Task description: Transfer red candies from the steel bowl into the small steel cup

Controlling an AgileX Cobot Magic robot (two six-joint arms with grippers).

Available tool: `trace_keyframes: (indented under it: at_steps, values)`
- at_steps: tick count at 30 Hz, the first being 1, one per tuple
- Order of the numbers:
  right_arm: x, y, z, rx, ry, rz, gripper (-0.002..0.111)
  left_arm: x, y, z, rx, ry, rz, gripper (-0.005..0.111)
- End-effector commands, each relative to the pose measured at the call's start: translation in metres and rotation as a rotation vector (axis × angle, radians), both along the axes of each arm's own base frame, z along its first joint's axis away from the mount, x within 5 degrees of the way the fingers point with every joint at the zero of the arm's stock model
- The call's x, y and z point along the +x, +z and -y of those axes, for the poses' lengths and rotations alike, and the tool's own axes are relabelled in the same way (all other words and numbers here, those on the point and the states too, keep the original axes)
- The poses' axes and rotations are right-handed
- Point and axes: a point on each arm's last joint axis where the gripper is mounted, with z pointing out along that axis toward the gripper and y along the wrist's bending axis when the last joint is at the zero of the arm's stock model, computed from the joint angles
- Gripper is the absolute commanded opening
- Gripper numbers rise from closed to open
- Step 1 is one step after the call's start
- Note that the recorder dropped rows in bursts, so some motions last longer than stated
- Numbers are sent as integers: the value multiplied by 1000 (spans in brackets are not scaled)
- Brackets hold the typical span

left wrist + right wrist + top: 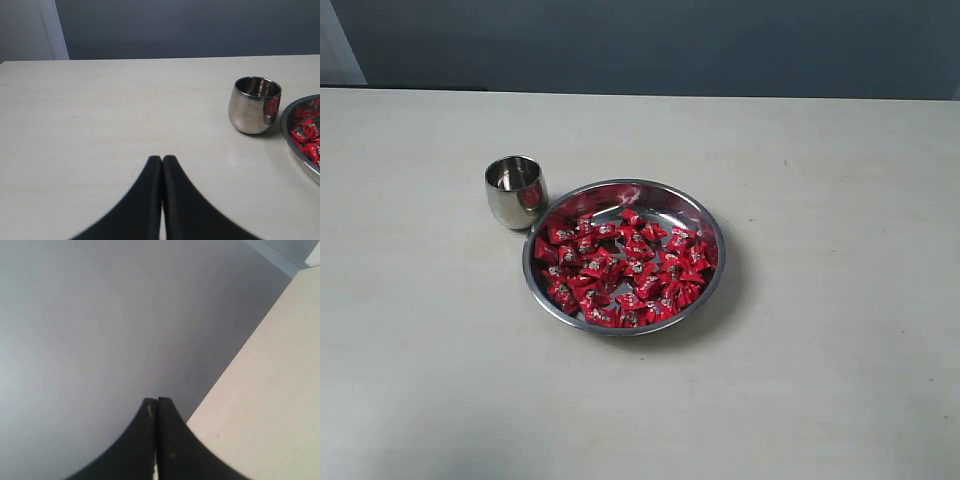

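Note:
The steel bowl [692,208] lies mid-table, holding many red candies [620,268]. Just left of it stands the small steel cup [515,191], upright; nothing shows inside it. Neither arm appears in the exterior view. In the left wrist view my left gripper [162,159] is shut with nothing in it, above bare table and well short of the small steel cup [254,105]; the steel bowl's rim [295,148] and some red candies [307,131] sit at that frame's edge. My right gripper [156,401] is shut and empty, over the table's edge, with no task object in its view.
The pale table [820,380] spreads wide around the bowl and cup. A grey-blue wall [650,45] runs behind its far edge. In the right wrist view the table edge [240,360] cuts diagonally against a grey background.

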Motion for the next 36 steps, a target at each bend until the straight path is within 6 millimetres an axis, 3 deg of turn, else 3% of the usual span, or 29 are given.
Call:
trace_keyframes:
  at_steps: [1,3,5,9,12,16,19,24,26,27,31,36]
  values:
    - [0,2,0,26,-2,35,-1,0,0,0,0,-5,11,0]
    - [-1,4,1,55,-3,62,-1,0,0,0,0,-5,11,0]
    - [-3,17,1,-39,-3,132,-1,0,0,0,0,-5,11,0]
    - [-9,75,-7,-465,1,294,-1,0,0,0,0,-5,11,0]
    - [10,121,-11,-704,30,254,-1,0,0,0,0,-5,11,0]
    - [84,173,-11,-853,97,79,-1,0,0,0,0,-5,11,0]
    - [149,191,-14,-850,155,-78,-1,0,0,0,0,-5,11,0]
    - [262,189,-54,-1013,294,-281,-1,0,0,0,0,-5,11,0]
    - [295,176,-81,-1097,367,-399,-1,0,0,0,0,-5,11,0]
    - [324,154,-111,-1183,466,-551,-1,0,0,0,0,-5,11,0]
    - [356,101,-167,-1250,748,-762,-1,0,0,0,0,-5,11,0]
    - [358,37,-244,-1174,1307,-756,3,0,0,0,0,-5,11,0]
